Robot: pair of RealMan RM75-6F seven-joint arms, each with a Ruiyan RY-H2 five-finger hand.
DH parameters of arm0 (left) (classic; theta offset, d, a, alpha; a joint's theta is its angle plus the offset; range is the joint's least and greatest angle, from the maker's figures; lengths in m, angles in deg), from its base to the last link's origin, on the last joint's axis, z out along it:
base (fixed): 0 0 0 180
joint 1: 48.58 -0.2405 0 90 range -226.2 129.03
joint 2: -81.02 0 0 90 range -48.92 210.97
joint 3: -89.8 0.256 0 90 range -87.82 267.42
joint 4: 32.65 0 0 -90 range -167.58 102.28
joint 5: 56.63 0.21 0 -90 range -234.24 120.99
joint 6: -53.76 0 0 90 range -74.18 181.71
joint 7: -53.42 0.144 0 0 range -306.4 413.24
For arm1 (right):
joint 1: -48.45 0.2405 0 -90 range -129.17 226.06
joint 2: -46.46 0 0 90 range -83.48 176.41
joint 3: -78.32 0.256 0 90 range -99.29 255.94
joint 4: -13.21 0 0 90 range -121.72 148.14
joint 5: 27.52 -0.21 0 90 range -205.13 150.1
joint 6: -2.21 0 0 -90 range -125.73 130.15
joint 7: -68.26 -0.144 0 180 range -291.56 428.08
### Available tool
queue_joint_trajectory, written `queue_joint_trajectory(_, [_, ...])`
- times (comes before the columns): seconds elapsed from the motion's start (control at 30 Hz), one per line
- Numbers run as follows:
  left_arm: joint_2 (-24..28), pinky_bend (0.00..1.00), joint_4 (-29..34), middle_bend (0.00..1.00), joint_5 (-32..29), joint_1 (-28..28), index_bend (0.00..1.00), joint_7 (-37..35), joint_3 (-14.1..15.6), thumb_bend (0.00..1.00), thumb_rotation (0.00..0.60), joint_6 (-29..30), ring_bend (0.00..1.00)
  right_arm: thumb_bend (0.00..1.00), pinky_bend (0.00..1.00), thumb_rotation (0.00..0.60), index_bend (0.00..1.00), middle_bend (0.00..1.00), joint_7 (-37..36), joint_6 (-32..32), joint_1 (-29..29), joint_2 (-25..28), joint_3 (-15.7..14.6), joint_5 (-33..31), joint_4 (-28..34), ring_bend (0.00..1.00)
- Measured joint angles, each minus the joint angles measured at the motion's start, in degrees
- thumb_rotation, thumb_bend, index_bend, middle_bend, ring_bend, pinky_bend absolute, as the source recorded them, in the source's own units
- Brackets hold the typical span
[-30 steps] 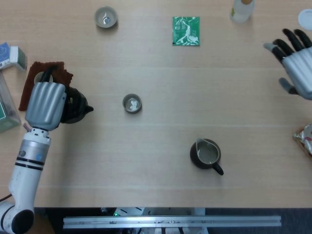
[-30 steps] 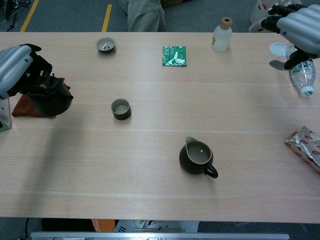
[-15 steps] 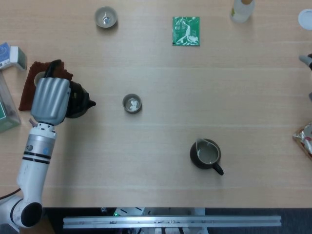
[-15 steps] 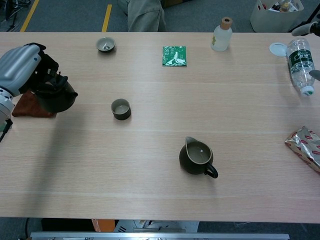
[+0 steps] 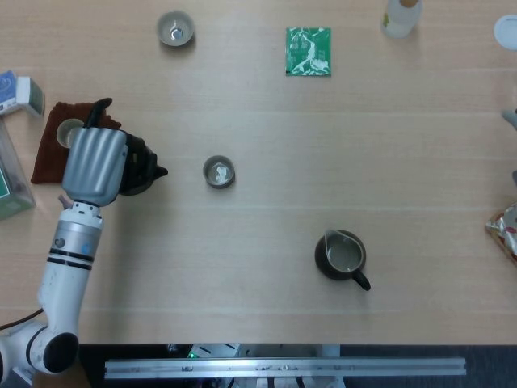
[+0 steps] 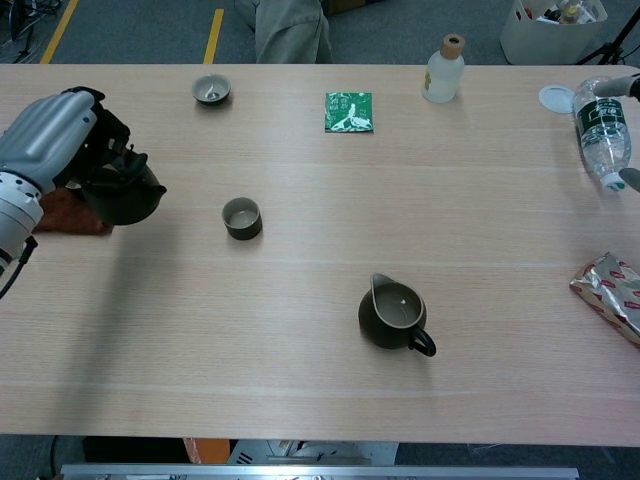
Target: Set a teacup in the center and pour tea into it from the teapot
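My left hand (image 5: 95, 164) grips the dark teapot (image 6: 128, 190), spout toward the teacup (image 5: 219, 172) just right of it on the bench (image 5: 266, 226); my right hand (image 6: 628, 178) barely shows at the right edge, state unclear.

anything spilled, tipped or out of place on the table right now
One thing: a clear water bottle lies on its side at the far right edge, cap on. No spills show. The left hand holds the teapot upright.
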Motion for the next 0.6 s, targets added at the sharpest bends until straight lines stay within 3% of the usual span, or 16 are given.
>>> queue_joint_trajectory(0.6, [-6.2, 0.14, -2.4, 1.00, -2.8, 4.4, 0.91, 5.2, -1.7, 0.38, 0.600, -2.6, 0.84, 0.25, 0.06, 0.600, 0.17, 0.21, -3.1, -0.9, -3.6, -0.2, 2.0, 2.9, -1.5, 0.04])
